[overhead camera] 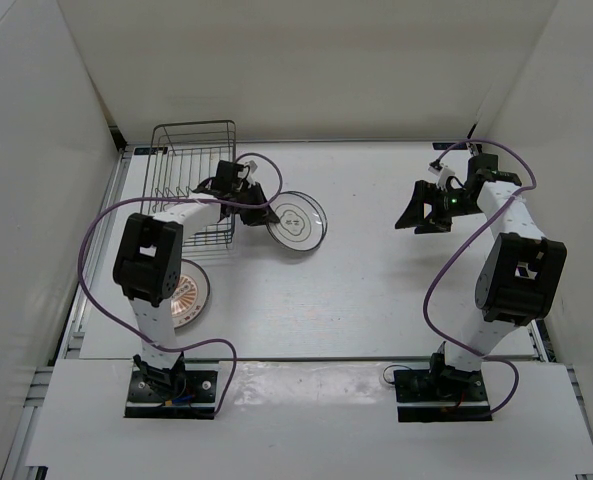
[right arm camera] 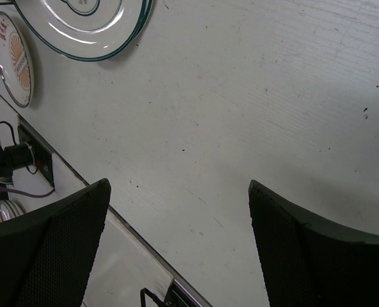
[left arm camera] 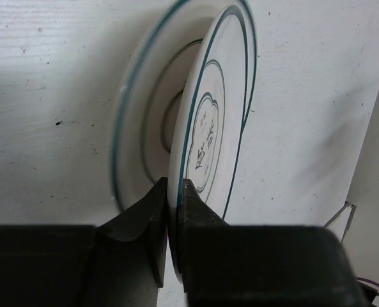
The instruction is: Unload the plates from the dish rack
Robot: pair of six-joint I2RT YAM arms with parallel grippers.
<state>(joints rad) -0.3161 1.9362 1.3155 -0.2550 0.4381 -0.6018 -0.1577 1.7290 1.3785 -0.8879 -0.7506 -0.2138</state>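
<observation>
The white table carries the dish rack, a ring-patterned plate and a sunburst plate.

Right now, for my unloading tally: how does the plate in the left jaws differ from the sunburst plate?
The held plate is tilted; the sunburst plate lies flat on the table. The held plate is pinched at its rim by the left gripper; the sunburst plate lies free. The held plate has thin dark rings, the sunburst plate an orange-red radial centre. Both are round, white and outside the dish rack.
</observation>
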